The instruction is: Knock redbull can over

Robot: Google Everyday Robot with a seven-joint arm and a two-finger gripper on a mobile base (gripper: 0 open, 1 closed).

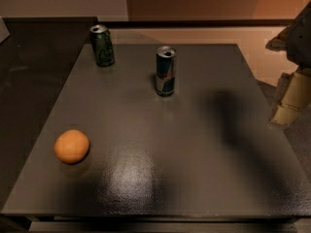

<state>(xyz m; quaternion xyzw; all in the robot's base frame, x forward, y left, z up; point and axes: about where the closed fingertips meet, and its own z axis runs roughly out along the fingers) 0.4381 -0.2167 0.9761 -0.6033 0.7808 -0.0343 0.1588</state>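
The redbull can (165,71) stands upright on the dark grey table (194,169), towards the back and near the middle. It is slim, blue and silver, with a red mark at mid-body and an opened silver top. My gripper (285,108) is at the right edge of the view, beyond the table's right edge. It is well to the right of the can and apart from it, and it holds nothing that I can see.
A dark green can (102,45) stands upright at the table's back left corner. An orange (72,146) lies near the front left. A dark counter (29,72) runs along the table's left side. The arm's shadow falls on the table's right half.
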